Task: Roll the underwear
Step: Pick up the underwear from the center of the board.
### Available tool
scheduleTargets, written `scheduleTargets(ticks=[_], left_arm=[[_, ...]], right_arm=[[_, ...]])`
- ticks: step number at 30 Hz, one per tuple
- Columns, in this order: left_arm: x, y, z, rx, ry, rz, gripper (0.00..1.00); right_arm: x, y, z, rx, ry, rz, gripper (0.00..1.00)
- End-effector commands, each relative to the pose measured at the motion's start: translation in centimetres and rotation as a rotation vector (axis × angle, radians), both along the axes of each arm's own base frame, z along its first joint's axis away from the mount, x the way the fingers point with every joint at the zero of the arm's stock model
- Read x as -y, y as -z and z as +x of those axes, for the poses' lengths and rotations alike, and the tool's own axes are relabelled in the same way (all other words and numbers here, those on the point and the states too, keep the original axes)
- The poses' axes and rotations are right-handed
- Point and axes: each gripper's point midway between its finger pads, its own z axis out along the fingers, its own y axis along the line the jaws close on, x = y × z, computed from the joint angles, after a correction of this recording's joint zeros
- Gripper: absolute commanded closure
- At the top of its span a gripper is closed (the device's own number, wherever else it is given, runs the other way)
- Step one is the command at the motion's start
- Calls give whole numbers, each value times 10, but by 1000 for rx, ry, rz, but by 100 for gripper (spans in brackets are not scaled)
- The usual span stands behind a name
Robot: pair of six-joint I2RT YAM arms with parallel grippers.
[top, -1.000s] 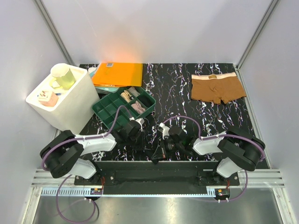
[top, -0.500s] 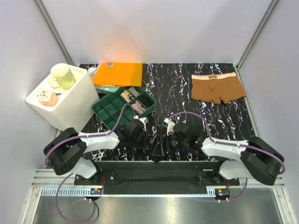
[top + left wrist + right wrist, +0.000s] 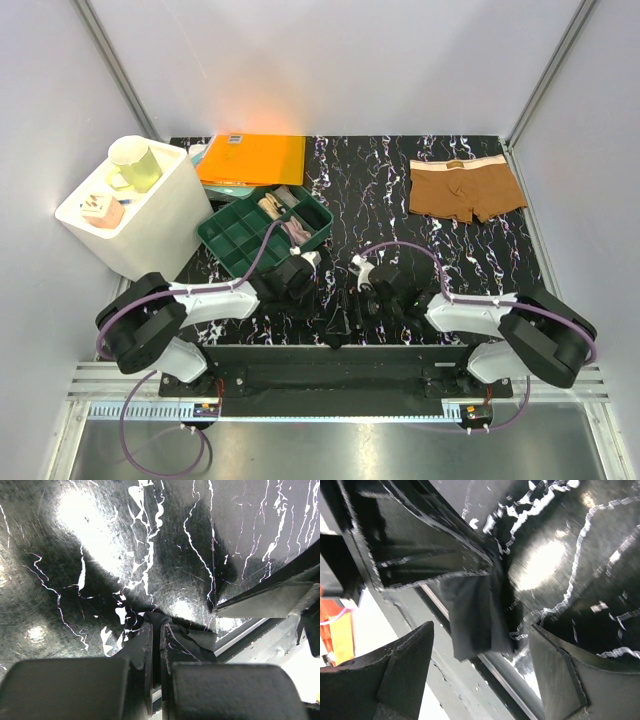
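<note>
I see the black marbled bench (image 3: 380,200) carrying brown underwear (image 3: 466,189) at upper right, an orange folder (image 3: 252,158) upper left, a green tray (image 3: 232,240) below it, and black underwear (image 3: 475,612) at bottom centre.

I can't read a single word or number from here. The orange folder (image 3: 252,159) carries a small pale label (image 3: 235,139) near its far edge, but whatever is printed on it is too small for me to make out. The brown underwear (image 3: 465,190) has a tiny darker patch (image 3: 458,164) at the middle of its pale waistband, also illegible. The black underwear (image 3: 175,640) shows me only plain dark fabric in both wrist views. The white streaks on the worktop (image 3: 400,250) are marbling, not writing.
</note>
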Motion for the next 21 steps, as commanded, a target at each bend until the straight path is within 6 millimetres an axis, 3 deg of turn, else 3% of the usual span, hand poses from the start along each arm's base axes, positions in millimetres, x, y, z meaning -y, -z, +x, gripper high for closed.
scheduleTargets(ticks=[1,21], left_arm=[[-21,21,-6,-11,9,129,100],[-19,18,-6,-6,6,125,100]], right_arm=[[-6,10,-3,-29,-35,14,19],[-13,25,-18,-96,-101,-1,46]])
